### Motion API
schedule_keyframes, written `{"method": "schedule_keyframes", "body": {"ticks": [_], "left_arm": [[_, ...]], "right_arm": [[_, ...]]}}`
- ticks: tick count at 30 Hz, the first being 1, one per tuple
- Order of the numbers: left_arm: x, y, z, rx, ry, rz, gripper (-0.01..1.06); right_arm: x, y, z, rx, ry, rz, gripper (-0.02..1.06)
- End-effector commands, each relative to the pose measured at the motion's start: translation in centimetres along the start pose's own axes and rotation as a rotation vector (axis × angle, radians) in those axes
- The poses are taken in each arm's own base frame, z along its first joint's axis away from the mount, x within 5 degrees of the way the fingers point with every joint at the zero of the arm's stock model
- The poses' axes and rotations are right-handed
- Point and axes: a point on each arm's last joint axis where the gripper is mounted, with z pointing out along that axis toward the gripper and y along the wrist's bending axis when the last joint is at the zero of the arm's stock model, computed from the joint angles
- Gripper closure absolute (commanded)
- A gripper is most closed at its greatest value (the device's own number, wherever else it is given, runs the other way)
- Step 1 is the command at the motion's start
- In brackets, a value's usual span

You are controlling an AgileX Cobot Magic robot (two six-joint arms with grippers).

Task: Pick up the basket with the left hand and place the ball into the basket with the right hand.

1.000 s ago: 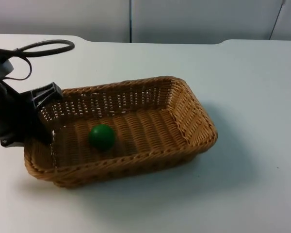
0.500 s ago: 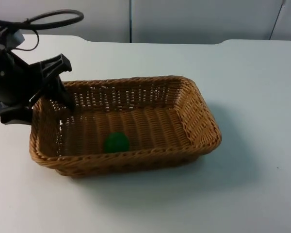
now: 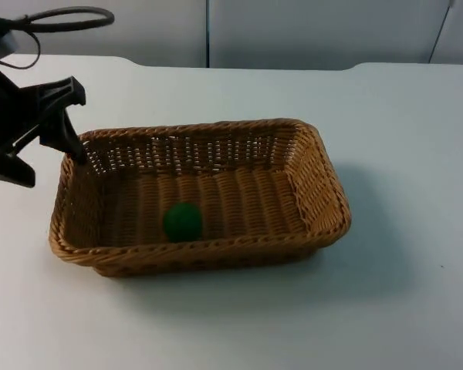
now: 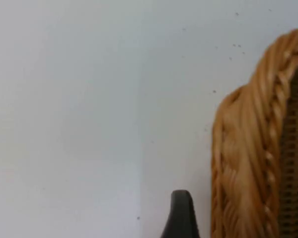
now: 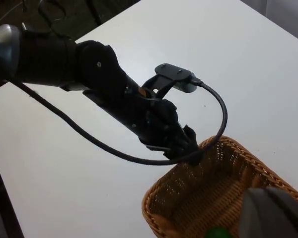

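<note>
Left gripper (image 3: 76, 146): at basket's far-left corner; grip state unclear.
Basket (image 3: 316, 185): flat on table (image 3: 386, 116).
Ball (image 3: 183, 221): green, inside basket.

Rough woven wicker basket (image 3: 309, 185) (tan), matt green ball (image 3: 183, 221), smooth white table (image 3: 401, 308)

White table top (image 3: 386, 308) spreads wide under even light, and behind its far edge stands the grey partition wall (image 3: 309, 31).
</note>
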Motion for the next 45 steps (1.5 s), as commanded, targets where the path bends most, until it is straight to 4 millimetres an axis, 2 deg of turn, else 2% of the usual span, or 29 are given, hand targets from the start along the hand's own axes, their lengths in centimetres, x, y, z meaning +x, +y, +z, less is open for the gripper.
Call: {"method": "schedule_keyframes", "body": {"ticks": [1, 4, 5, 6, 8, 10, 11, 15, 16, 18, 20, 21, 23, 24, 25, 26, 27, 30, 31, 33, 34, 35, 36, 37, 39, 40, 44, 45], "left_arm": [[-0.2, 0.5, -0.4, 0.001, 0.010, -0.017, 0.42], [-0.2, 1.3, -0.8, 0.010, 0.039, -0.043, 0.45], [-0.2, 1.5, -1.0, 0.013, 0.054, -0.043, 0.51], [0.0, 1.6, -1.3, 0.012, 0.073, -0.029, 0.64], [0.2, 1.3, -2.1, 0.013, 0.096, 0.024, 1.04], [0.2, 0.6, -3.7, 0.029, 0.074, 0.085, 1.05], [0.2, 0.6, -3.7, 0.029, 0.074, 0.085, 1.05], [0.4, -1.7, -10.2, 0.028, -0.081, 0.220, 1.05], [0.4, -1.7, -10.2, 0.028, -0.081, 0.220, 1.05], [1.1, -2.8, -14.0, 0.005, -0.175, 0.282, 1.05], [2.5, -3.5, -18.3, -0.043, -0.276, 0.343, 1.05], [2.5, -3.5, -18.3, -0.043, -0.276, 0.343, 1.05], [4.8, -3.6, -21.7, -0.098, -0.362, 0.380, 1.05], [6.0, -3.4, -22.7, -0.123, -0.391, 0.391, 1.05], [8.0, -3.1, -24.4, -0.160, -0.451, 0.407, 1.05], [8.0, -3.1, -24.4, -0.160, -0.451, 0.407, 1.05], [8.7, -3.0, -24.7, -0.171, -0.461, 0.412, 1.05], [13.7, -2.1, -26.2, -0.182, -0.480, 0.439, 1.05], [13.7, -2.1, -26.2, -0.182, -0.480, 0.439, 1.05], [16.3, -1.8, -27.1, -0.173, -0.493, 0.453, 1.05], [18.2, -1.7, -28.0, -0.168, -0.545, 0.469, 1.05], [18.2, -1.7, -28.0, -0.168, -0.545, 0.469, 1.05], [19.4, -1.6, -28.6, -0.158, -0.582, 0.479, 1.05], [19.8, -1.6, -28.7, -0.154, -0.594, 0.481, 1.05], [22.5, -1.6, -30.2, -0.123, -0.701, 0.506, 1.05], [22.5, -1.6, -30.2, -0.123, -0.701, 0.506, 1.05], [25.7, -1.5, -31.5, -0.074, -0.839, 0.537, 1.05], [25.7, -1.5, -31.5, -0.074, -0.839, 0.537, 1.05]], "right_arm": [[-0.4, 0.2, -0.5, 0.002, -0.033, -0.002, 1.05], [-0.5, 0.2, -0.5, 0.009, -0.049, -0.002, 1.05], [-0.7, 0.1, -0.5, 0.015, -0.064, -0.002, 1.05], [-0.8, 0.0, -0.5, 0.021, -0.077, -0.002, 1.05], [-0.9, 0.0, -0.5, 0.028, -0.091, -0.003, 1.05], [-1.1, -0.2, -0.5, 0.052, -0.107, -0.014, 1.05], [-1.1, -0.2, -0.5, 0.052, -0.107, -0.014, 1.05], [-1.0, 0.1, -1.0, 0.191, -0.074, -0.066, 1.05], [-1.0, 0.1, -1.0, 0.191, -0.074, -0.066, 1.05], [-0.9, 0.6, -1.7, 0.328, -0.049, -0.098, 1.05], [-1.0, 1.9, -2.8, 0.460, -0.031, -0.138, 1.05], [-1.0, 1.9, -2.8, 0.460, -0.031, -0.138, 1.05], [-0.9, 3.2, -4.5, 0.621, -0.014, -0.197, 1.05], [-0.8, 4.0, -5.2, 0.677, -0.007, -0.213, 1.05], [-0.8, 5.3, -6.7, 0.761, -0.019, -0.251, 1.05], [-0.8, 5.3, -6.7, 0.761, -0.019, -0.251, 1.05], [-0.7, 6.0, -7.8, 0.794, -0.028, -0.266, 1.05], [-0.1, 8.4, -10.4, 0.753, -0.080, -0.303, 1.05], [-0.1, 8.4, -10.4, 0.753, -0.080, -0.303, 1.05], [0.8, 9.5, -12.0, 0.710, -0.110, -0.320, 1.05], [1.9, 10.0, -13.0, 0.662, -0.124, -0.308, 1.05], [1.9, 10.0, -13.0, 0.662, -0.124, -0.308, 1.05], [2.8, 10.2, -13.3, 0.629, -0.120, -0.292, 1.05], [3.8, 10.5, -13.8, 0.587, -0.120, -0.273, 1.05], [6.4, 10.7, -14.1, 0.512, -0.088, -0.240, 1.05], [6.4, 10.7, -14.1, 0.512, -0.088, -0.240, 1.05], [12.7, 10.6, -13.1, 0.386, 0.041, -0.187, 1.05], [12.7, 10.6, -13.1, 0.386, 0.041, -0.187, 1.05]]}}
